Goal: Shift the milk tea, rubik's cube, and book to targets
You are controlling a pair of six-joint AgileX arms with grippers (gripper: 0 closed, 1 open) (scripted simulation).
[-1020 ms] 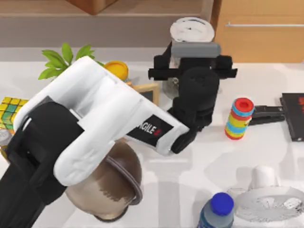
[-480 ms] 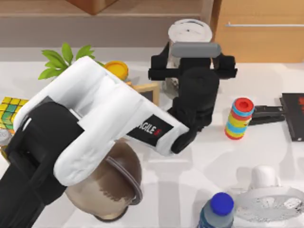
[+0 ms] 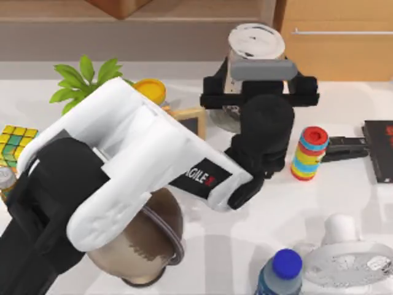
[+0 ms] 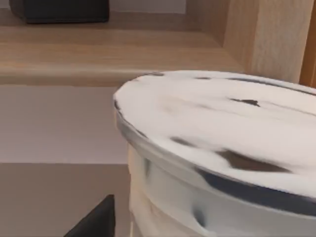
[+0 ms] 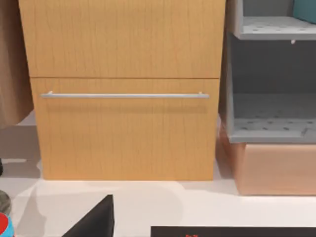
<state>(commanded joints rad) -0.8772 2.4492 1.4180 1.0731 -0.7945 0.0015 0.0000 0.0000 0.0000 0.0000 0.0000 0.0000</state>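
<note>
**Cup rides further right in the left arm's grasp**

Since 1 s ago the left arm (image 3: 147, 160) has swung slightly toward the table's right and the milk tea (image 3: 256, 40) now sits further right in the top view, its white lid clear of the spot where it stood. The left gripper (image 3: 258, 92) is clamped around the cup's body just below the lid, and the left wrist view has that lid (image 4: 222, 128) close up and tilted, so the cup seems lifted, not resting.

By my reading, the coming move turns on direction: the cup's long axis stands nearly upright, and it must travel to a target disc that I cannot make out here. The black slab (image 3: 379, 150) lies at the far right edge, the rubik's cube (image 3: 13, 144) at the far left, nearer this arm's base.

The right gripper's finger (image 5: 94, 219) peeks in low; its state I cannot tell.
</note>
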